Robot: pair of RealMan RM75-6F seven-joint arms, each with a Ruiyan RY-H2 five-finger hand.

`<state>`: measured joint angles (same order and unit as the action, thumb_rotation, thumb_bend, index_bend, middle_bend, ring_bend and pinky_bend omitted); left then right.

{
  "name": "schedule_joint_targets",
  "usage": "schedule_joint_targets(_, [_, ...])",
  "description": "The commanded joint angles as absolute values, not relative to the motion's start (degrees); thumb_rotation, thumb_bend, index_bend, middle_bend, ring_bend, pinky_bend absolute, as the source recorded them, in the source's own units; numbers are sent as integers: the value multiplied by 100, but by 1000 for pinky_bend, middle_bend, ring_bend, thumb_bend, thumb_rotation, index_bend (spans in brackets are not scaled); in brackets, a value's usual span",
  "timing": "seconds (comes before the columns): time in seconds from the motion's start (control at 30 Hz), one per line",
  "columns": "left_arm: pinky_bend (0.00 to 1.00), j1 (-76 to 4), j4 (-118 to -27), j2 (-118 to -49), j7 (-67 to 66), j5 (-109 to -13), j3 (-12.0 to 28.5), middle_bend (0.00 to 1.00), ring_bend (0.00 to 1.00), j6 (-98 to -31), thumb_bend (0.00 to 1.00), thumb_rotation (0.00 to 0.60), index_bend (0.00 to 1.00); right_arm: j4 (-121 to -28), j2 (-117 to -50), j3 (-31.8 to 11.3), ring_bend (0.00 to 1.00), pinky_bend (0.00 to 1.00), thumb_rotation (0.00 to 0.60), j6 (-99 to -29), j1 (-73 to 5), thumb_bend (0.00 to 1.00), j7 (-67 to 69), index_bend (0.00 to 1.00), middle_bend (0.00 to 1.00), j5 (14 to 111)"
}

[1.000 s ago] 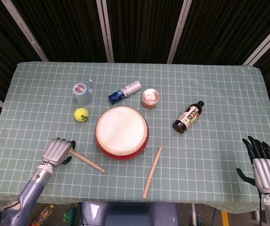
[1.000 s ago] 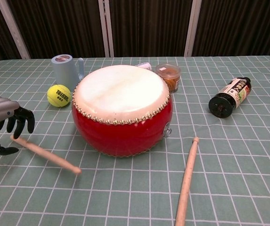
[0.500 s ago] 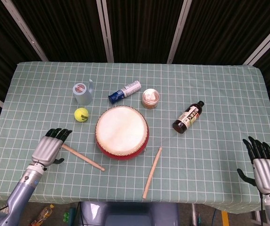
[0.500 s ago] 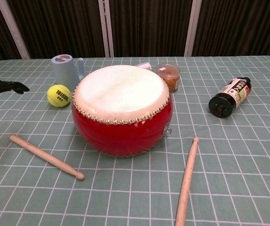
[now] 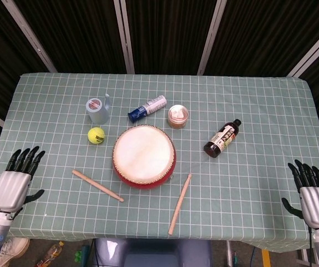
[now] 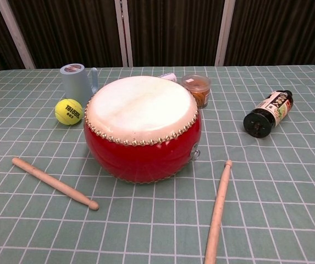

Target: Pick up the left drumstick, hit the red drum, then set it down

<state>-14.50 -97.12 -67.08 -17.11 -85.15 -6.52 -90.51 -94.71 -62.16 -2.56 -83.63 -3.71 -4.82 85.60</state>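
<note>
A glossy red round drum (image 6: 142,144) with a cream skin and brass-coloured studs sits on a counter (image 5: 259,105) draped in green cloth gridded with white, beside a yellow fuzzy tennis ball (image 6: 69,111) and pale wooden drumsticks (image 6: 54,183).

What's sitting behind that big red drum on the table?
Behind the red drum with the pale skin stand a small clear tub with an orange lid and a blue-and-white bottle lying on its side. From the chest view the drum hides most of that bottle.
</note>
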Motion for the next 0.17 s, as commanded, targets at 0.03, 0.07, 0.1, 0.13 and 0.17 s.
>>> schedule_joint_targets(0.03, [0, -1176, -9506, -6699, -1312, -8579, -705, 0, 0, -9294, 0, 600, 0, -9395, -6258, -306, 0, 0, 600, -8492, -358, 302, -499, 0, 0, 8612])
schedule_joint_targets(0.07, [0, -1134, -9494, -6686, -1222, -8572, -705, 0, 0, -9313, 0, 600, 0, -9352, -6278, -324, 0, 0, 600, -8552, -353, 302, -509, 0, 0, 8645])
schedule_joint_targets(0.1, [0, -1104, -9475, -6670, -1148, -8572, -693, 0, 0, -9335, 0, 600, 0, -9310, -6297, -337, 0, 0, 600, -8604, -349, 302, -515, 0, 0, 8676])
schedule_joint_targets(0.13, [0, -1086, -9447, -6662, -1090, -8581, -667, 0, 0, -9360, 0, 600, 0, -9274, -6314, -351, 0, 0, 600, -8649, -343, 301, -514, 0, 0, 8694])
schedule_joint_targets(0.17, [0, -1077, -9418, -6660, -1038, -8592, -628, 0, 0, -9386, 0, 600, 0, -9245, -6330, -365, 0, 0, 600, -8689, -336, 301, -503, 0, 0, 8701])
